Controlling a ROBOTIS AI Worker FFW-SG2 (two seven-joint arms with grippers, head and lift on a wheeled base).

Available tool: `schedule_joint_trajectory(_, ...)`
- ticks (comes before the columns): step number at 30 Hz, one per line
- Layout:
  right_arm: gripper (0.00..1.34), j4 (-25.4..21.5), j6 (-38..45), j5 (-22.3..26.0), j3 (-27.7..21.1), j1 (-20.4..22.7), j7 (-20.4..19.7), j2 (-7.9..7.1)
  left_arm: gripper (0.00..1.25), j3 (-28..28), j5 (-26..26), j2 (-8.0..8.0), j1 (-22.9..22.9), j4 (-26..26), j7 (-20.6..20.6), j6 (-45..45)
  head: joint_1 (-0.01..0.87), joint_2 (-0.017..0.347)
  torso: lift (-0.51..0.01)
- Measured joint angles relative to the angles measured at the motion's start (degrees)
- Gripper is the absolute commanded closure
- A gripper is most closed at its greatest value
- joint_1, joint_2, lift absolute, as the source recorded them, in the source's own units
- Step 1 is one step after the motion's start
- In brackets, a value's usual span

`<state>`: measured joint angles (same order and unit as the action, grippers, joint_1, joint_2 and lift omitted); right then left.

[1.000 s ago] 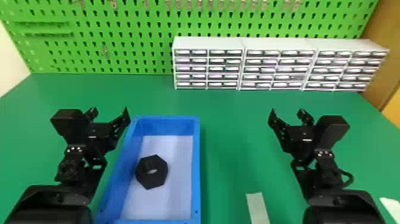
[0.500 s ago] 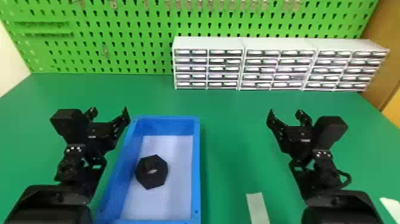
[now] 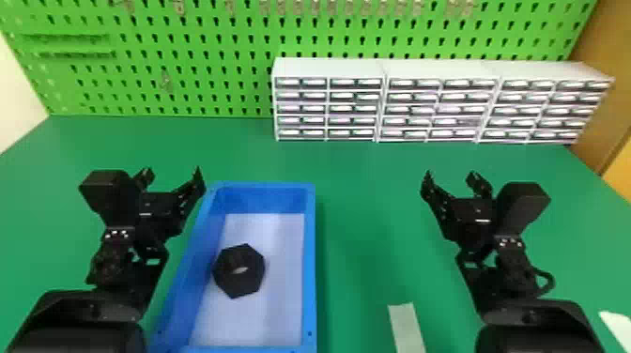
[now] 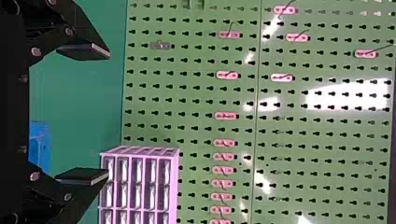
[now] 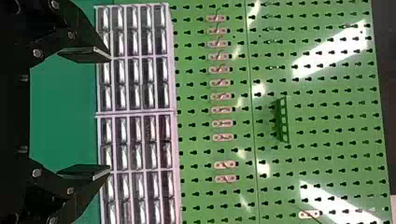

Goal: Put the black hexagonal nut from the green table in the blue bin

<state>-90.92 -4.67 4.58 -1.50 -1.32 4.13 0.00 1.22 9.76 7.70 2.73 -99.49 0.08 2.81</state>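
Observation:
The black hexagonal nut (image 3: 239,271) lies inside the blue bin (image 3: 310,263), on its pale floor against the left side. My left gripper (image 3: 173,174) stands open beside the bin's left wall, above the green table (image 3: 371,206). Well to the right of the bin, my right gripper (image 3: 450,180) is also open with nothing held. In the left wrist view the left gripper (image 4: 108,114) has its fingers wide apart. The right wrist view has the right gripper (image 5: 110,113) spread the same way.
White drawer cabinets (image 3: 328,68) line the table's back right, before a green pegboard (image 3: 188,56). A pale strip (image 3: 406,328) lies at the front between bin and right arm. Another white piece (image 3: 619,326) is at the far right.
My right gripper has shifted very slightly to the left. The left arm, the bin and the nut have stayed where they were.

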Motion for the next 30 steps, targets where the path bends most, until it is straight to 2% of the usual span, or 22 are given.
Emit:
schedule_joint_trajectory(20, 0.43, 0.11, -0.08, 0.07, 0.29, -0.31, 0.0, -0.05, 0.37, -0.22, 0.1, 0.02, -0.29, 0.0, 0.0, 0.0, 0.686, 0.052, -0.097)
schedule_joint_trajectory(30, 0.43, 0.22, -0.08, -0.11, 0.65, -0.52, 0.0, -0.56, 0.37, -0.37, -0.17, 0.03, -0.43, 0.05, 0.0, 0.0, 0.686, 0.052, -0.097)
